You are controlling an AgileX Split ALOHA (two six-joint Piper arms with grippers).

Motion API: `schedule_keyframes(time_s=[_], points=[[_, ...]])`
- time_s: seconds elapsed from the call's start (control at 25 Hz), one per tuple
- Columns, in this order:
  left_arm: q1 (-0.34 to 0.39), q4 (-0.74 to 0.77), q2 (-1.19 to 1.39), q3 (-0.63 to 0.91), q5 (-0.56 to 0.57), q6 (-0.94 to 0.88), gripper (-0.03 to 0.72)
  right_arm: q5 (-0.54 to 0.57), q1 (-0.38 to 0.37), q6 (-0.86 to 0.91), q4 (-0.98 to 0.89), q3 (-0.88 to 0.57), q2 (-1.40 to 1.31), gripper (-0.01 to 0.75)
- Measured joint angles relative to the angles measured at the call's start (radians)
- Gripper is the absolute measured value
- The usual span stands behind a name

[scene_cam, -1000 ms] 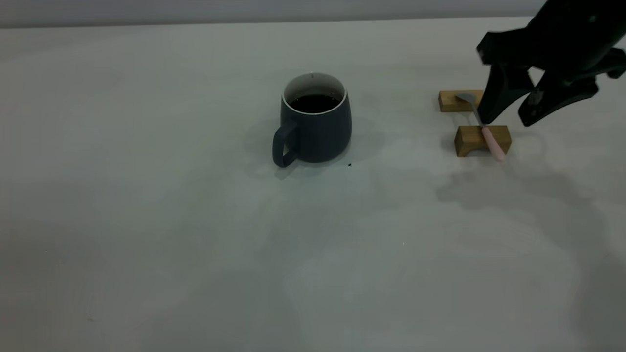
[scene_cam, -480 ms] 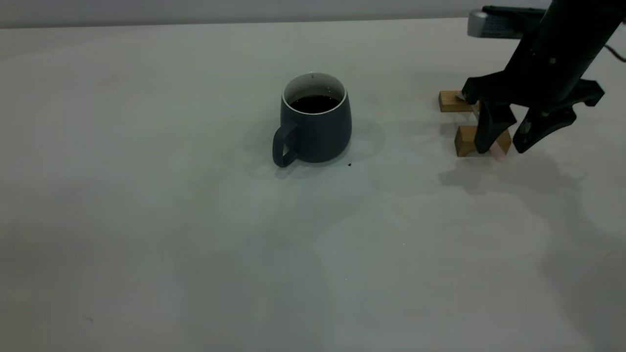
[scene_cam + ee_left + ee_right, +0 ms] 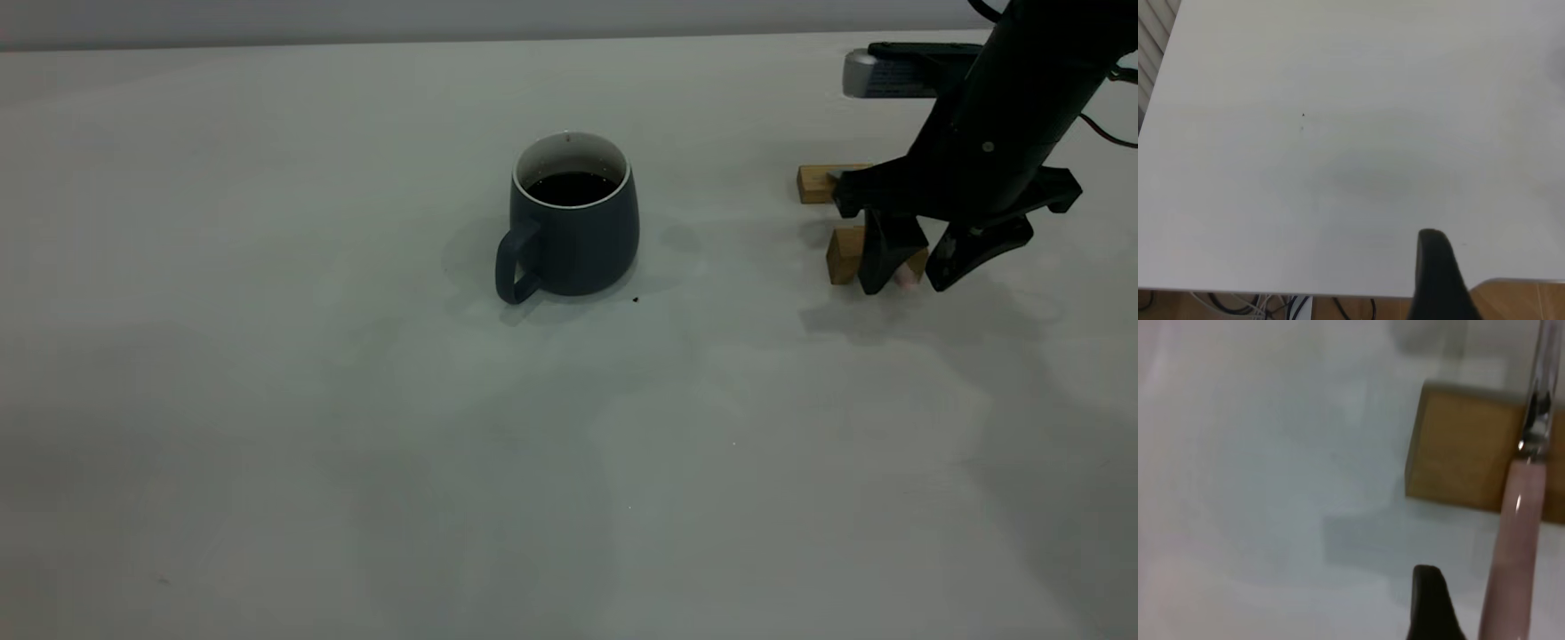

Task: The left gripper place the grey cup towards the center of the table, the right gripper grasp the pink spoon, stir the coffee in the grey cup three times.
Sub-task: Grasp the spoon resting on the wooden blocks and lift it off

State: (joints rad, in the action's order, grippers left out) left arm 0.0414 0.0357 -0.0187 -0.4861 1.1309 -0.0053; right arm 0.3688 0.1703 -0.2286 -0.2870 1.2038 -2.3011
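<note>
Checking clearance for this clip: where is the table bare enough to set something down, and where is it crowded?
Bare table spans everything left of the grey cup and the whole near side in front of it. A narrower free strip lies between the cup and the wooden blocks. It is crowded at far right, where the open right gripper straddles the pink spoon.

The grey cup (image 3: pixel 573 227) stands upright near the table's (image 3: pixel 267 400) center, loop handle toward the camera's left, dark coffee (image 3: pixel 572 188) inside its white interior. Well to its right, the pink spoon (image 3: pixel 1518 520) lies across a wooden block, pale handle overhanging.
</note>
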Motion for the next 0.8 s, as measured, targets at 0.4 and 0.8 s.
schedule_keyframes(time_s=[0.4,0.8], points=[[0.000,0.000,0.000,0.000,0.000,0.000,0.530,-0.050,0.000,0.000,0.000,0.003,-0.054,0.527],[0.000,0.000,0.000,0.000,0.000,0.005,0.530,-0.052,0.000,0.000,0.008,0.003,-0.055,0.221]])
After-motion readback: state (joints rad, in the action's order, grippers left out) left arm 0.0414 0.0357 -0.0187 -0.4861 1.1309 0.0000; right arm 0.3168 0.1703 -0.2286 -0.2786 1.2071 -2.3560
